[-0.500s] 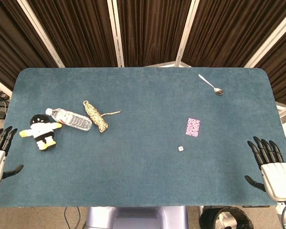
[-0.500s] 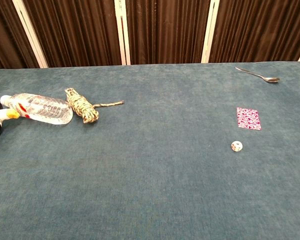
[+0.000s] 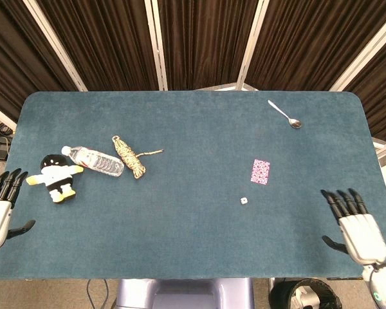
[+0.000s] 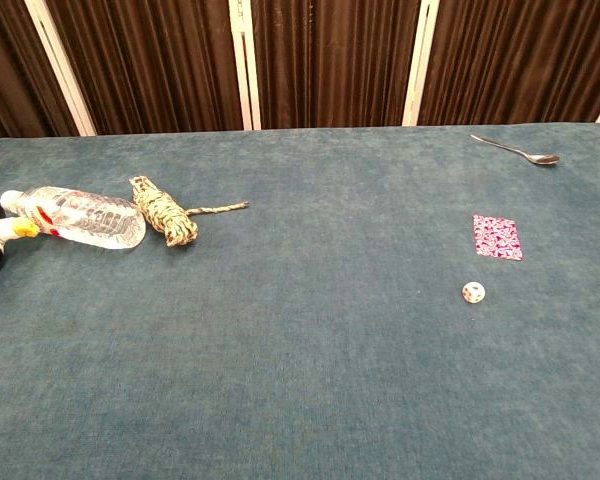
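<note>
The right hand hovers at the table's right front edge, fingers spread and holding nothing, nearest a small white die and a pink patterned card. The left hand is likewise spread and empty at the left edge, just beside a black-and-white plush penguin. A clear plastic bottle touches the plush, a coiled speckled rope beside it; a metal spoon lies far back on the blue table.
</note>
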Controlling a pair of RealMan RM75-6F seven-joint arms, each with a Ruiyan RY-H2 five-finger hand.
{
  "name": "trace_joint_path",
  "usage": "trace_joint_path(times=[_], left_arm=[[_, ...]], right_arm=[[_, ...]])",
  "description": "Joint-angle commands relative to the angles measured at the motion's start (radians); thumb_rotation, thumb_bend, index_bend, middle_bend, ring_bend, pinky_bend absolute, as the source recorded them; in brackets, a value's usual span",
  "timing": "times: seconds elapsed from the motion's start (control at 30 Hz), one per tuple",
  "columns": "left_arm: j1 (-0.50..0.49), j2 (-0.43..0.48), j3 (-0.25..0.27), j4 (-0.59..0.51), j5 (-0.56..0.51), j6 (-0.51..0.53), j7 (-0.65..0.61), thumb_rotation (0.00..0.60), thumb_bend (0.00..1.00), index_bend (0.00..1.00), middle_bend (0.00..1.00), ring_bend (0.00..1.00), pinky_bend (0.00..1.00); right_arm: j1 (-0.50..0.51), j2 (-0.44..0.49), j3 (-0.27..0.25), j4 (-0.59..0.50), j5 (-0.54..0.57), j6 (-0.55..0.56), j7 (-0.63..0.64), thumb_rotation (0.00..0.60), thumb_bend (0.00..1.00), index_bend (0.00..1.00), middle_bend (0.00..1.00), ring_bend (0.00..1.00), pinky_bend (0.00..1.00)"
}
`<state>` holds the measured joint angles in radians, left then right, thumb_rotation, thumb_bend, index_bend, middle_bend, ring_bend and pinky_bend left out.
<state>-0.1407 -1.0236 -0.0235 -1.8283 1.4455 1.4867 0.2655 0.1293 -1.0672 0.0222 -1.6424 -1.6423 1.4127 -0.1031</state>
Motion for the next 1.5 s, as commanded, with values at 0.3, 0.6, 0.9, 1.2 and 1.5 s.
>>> trace_joint_path(times=[0.3,0.6,0.9,1.2,1.5], left_arm=[[-0.035,-0.024,-0.017,0.034,-0.051,-0.076,0.023,0.6,0.0,0.0,0.0,0.0,0.0],[-0.039,-0.04,-0.026,0.036,-0.08,-0.088,0.049,0.6,0.0,0.0,0.0,0.0,0.0],[-0.047,-0.043,-0.027,0.041,-0.094,-0.109,0.048,0.6,0.0,0.0,0.0,0.0,0.0],[-0.044,-0.037,-0.028,0.037,-0.096,-0.11,0.041,0.6,0.0,0.0,0.0,0.0,0.0],[-0.046,-0.038,-0.027,0.035,-0.097,-0.116,0.045,0.6,0.0,0.0,0.0,0.0,0.0]], right_arm=[[0.266,-0.135,-0.002,0.124,-0.017,-0.399,0.026,0.6,0.93,0.0,0.7,0.78,1.0],[0.357,-0.177,-0.01,0.112,0.013,-0.548,0.007,0.6,0.93,0.0,0.7,0.79,1.0],[0.397,-0.217,-0.006,0.14,0.07,-0.612,-0.028,0.6,0.93,0.0,0.7,0.79,1.0],[0.421,-0.253,0.004,0.148,0.149,-0.638,-0.092,0.6,0.93,0.0,0.7,0.79,1.0],[0.429,-0.258,-0.012,0.153,0.185,-0.643,-0.12,0.6,0.93,0.0,0.7,0.79,1.0]])
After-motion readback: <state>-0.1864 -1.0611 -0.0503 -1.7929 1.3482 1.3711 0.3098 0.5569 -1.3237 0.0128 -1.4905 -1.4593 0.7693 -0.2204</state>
